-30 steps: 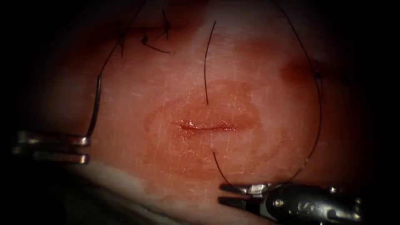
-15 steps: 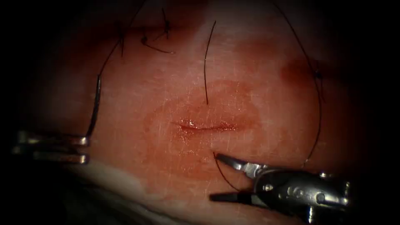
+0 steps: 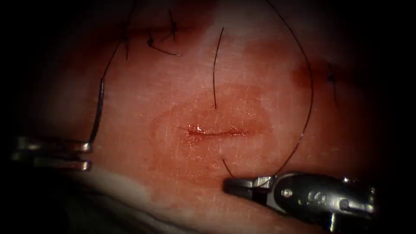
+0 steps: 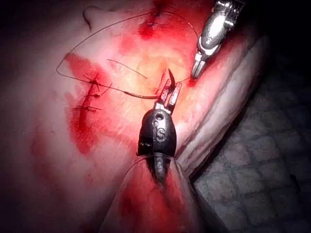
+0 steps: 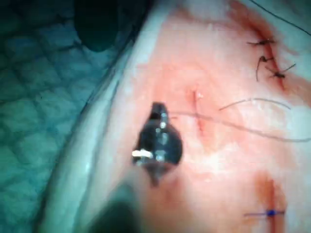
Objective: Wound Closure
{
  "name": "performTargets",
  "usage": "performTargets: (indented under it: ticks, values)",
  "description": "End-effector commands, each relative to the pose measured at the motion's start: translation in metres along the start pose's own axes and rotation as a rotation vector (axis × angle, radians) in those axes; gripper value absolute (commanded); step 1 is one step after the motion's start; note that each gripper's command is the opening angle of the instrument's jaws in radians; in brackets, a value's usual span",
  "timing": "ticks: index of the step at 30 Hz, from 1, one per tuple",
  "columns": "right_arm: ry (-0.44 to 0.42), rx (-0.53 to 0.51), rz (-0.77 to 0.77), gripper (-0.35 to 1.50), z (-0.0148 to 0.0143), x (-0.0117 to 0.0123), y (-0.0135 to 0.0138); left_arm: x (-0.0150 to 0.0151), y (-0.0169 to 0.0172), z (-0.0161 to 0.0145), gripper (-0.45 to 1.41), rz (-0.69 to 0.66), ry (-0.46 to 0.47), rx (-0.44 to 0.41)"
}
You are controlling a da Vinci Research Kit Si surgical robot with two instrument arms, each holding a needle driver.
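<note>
Tissue, pale pink pork belly, wet and stained with red fluid around a short horizontal cut at centre of the endoscope view. Tissue edge drops off to a dark quilted bench mat seen in the left wrist view. One needle, out of the tissue, well left of the cut, standing up from the left tool; the upper jaw touches its lower end, jaws look parted with a gap between them, so I cannot tell if the needle is truly clamped. Thread runs from the needle's top up and over, loops down the right side to the right tool, whose jaws are closed on the thread just below the cut. Thread enters the tissue above the cut and comes out below it. Two tools, one needle, one open cut. Older stitches with cut ends far upper left, another dark stitch far right.
</note>
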Motion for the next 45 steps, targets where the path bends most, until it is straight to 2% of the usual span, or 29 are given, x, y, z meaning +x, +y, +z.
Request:
performTargets:
  ticks: [1,10,15,16,18,19,20,23,24,25,29,32,37,40,45]
  values:
    - [-0.007,0.019,-0.003,-0.35,0.0008,-0.0003,-0.0009,-0.0008,0.0003,0.0006,-0.45,-0.003,0.001,-0.002]
    - [-0.025,0.112,-0.020,-0.35,0.0009,0.0000,-0.0031,-0.0008,0.0003,0.0006,-0.45,-0.003,0.001,-0.002]
    - [0.001,0.165,-0.033,-0.32,0.0010,-0.0003,-0.0035,-0.0008,0.0003,0.0005,-0.45,-0.003,0.002,-0.002]
    - [0.012,0.177,-0.037,0.10,0.0006,-0.0004,-0.0034,-0.0008,0.0003,0.0005,-0.45,-0.003,0.002,-0.002]
    - [0.036,0.179,-0.040,0.57,-0.0009,-0.0004,-0.0028,-0.0008,0.0003,0.0005,-0.45,-0.003,0.002,-0.002]
    - [0.043,0.167,-0.039,0.72,-0.0018,-0.0004,-0.0024,-0.0008,0.0003,0.0005,-0.45,-0.003,0.002,-0.002]
    - [0.049,0.156,-0.036,0.78,-0.0026,-0.0003,-0.0020,-0.0008,0.0003,0.0005,-0.45,-0.003,0.002,-0.002]
    - [0.050,0.122,-0.016,0.79,-0.0056,-0.0003,0.0001,-0.0008,0.0003,0.0005,-0.45,-0.003,0.002,-0.002]
    - [0.048,0.086,0.000,0.79,-0.0072,-0.0005,0.0019,-0.0008,0.0003,0.0005,-0.45,-0.003,0.001,-0.002]
    - [0.048,0.086,0.000,0.79,-0.0072,-0.0005,0.0019,-0.0008,0.0003,0.0005,-0.45,-0.003,0.001,-0.002]
    - [0.034,-0.019,0.034,0.84,-0.0081,-0.0009,0.0050,-0.0009,0.0003,0.0006,-0.45,-0.003,0.001,-0.001]
    - [0.025,-0.064,0.042,0.94,-0.0078,-0.0011,0.0071,-0.0009,0.0003,0.0005,-0.45,-0.003,0.001,-0.002]
    - [0.014,-0.105,0.074,0.94,-0.0062,-0.0009,0.0098,-0.0009,0.0003,0.0006,-0.45,-0.003,0.001,-0.002]
    - [0.048,-0.122,0.097,0.88,-0.0049,-0.0005,0.0109,-0.0009,0.0003,0.0005,-0.45,-0.003,0.001,-0.002]
    - [0.107,-0.110,0.266,0.67,-0.0021,0.0006,0.0123,-0.0009,0.0003,0.0005,-0.45,-0.003,0.001,-0.002]
